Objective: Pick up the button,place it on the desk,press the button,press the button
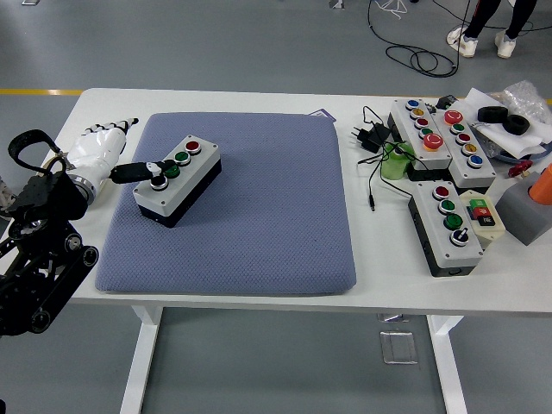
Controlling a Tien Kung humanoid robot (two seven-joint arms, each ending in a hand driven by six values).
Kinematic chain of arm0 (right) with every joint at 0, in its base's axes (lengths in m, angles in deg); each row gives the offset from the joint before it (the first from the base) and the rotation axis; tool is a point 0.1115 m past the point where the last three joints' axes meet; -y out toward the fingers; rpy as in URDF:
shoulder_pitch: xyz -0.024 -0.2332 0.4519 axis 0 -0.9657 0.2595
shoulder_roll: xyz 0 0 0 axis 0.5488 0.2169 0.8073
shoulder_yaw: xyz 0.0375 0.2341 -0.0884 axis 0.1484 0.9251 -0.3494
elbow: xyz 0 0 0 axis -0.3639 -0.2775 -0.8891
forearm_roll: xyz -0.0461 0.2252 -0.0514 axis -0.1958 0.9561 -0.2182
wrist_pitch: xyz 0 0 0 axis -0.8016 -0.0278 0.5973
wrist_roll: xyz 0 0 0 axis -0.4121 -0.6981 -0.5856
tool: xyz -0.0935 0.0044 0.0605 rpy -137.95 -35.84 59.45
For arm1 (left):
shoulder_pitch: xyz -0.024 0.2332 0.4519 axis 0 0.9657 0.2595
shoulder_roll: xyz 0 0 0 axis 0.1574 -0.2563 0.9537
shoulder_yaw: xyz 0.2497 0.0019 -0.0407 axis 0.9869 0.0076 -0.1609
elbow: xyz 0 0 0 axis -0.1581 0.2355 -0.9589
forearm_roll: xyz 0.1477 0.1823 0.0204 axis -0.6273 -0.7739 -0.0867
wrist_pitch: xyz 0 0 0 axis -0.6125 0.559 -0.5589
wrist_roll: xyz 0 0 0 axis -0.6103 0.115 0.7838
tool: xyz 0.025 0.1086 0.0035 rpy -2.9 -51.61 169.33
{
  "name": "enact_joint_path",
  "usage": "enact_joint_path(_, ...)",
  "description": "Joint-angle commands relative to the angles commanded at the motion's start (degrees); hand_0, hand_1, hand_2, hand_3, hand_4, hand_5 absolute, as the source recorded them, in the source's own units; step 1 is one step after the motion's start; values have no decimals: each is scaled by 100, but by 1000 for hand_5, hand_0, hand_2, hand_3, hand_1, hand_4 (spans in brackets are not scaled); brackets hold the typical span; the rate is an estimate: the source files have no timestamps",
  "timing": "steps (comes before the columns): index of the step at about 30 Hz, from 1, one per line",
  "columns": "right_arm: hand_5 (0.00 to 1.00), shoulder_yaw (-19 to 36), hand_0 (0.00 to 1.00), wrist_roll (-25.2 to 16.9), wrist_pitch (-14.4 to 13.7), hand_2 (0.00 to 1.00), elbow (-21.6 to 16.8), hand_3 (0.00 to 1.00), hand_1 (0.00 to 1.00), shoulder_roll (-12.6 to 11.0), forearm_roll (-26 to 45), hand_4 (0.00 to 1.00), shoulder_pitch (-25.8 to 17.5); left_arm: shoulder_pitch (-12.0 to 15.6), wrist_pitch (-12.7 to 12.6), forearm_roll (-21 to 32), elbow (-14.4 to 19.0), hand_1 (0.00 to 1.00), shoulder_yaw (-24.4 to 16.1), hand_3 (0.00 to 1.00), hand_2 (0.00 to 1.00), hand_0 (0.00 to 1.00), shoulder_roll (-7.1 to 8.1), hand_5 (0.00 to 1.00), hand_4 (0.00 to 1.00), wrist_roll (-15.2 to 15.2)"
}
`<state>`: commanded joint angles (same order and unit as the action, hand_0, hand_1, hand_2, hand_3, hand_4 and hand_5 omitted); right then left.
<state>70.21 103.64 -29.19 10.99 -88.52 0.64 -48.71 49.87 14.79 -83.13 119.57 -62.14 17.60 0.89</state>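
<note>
A grey button box with a black base lies at an angle on the left part of the blue-grey pad. It carries a red button at its far end, two green ones in the middle and a black one nearest my hand. My left hand, white with black fingertips, reaches in from the left. One extended finger rests on top of the box by the black and green buttons; the others are folded back. The right arm is out of sight.
Several other button boxes crowd the right side of the white table, with a black power adapter and cable, a green object, black tape rolls and a grey block with an orange piece at the right edge. A person's feet show top right.
</note>
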Motion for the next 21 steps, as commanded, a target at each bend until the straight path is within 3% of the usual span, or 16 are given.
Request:
enact_joint_path(8, 235, -3, 658, -1, -1, 661, 0, 579, 637, 0, 2, 364, 6, 5, 180, 427, -21, 998, 87, 998, 998, 980, -136, 986, 998, 165)
enact_joint_path(13, 235, -1, 658, -4, -6, 661, 0, 579, 637, -3, 8, 364, 13, -15, 309, 375, -103, 998, 177, 998, 998, 980, -198, 986, 998, 263)
enact_joint_path(17, 236, 4, 657, -3, -4, 661, 0, 579, 637, -8, -10, 364, 20, -69, 14, 392, -324, 998, 367, 998, 998, 961, -251, 952, 998, 179)
enact_joint_path(21, 235, -2, 657, -4, -7, 661, 0, 579, 636, -10, 4, 364, 18, -91, -69, 375, -415, 998, 416, 998, 998, 923, -323, 956, 998, 209)
